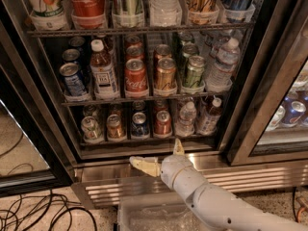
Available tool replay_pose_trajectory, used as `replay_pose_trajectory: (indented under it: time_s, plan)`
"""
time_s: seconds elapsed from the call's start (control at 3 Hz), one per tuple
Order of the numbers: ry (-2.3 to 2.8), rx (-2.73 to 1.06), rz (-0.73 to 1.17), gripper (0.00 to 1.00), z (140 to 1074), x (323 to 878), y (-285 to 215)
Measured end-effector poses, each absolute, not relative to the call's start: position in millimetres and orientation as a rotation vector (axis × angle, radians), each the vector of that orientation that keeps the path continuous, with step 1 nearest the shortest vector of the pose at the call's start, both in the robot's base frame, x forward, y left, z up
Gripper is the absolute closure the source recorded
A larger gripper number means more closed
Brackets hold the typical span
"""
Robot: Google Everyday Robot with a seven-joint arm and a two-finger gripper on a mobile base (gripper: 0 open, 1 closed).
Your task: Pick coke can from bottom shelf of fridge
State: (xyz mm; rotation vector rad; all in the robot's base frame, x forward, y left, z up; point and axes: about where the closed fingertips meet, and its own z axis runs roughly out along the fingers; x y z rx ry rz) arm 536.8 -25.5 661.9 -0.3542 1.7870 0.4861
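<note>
The fridge stands open with its wire racks full of drinks. On the bottom shelf the coke can, small and red with a silver top, stands fourth from the left, between a blue can and a water bottle. My gripper is open, in front of the ribbed steel base just below the shelf's front rail and below the coke can. One finger points left, the other points up. It holds nothing and touches no can.
A silver can and a gold-orange can stand left on the bottom shelf. A bigger red Coca-Cola can is on the rack above. A clear plastic bin lies under my arm. Cables cover the floor at left.
</note>
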Motion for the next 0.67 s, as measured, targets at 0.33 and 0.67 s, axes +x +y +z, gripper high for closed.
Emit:
replay_pose_trajectory:
  time_s: [0.33,0.67]
  plan:
    - [1.795,-0.286,0.481,0.00,641,542,-27]
    - [1.759,-0.212,0.446,0.00,624,552,-30]
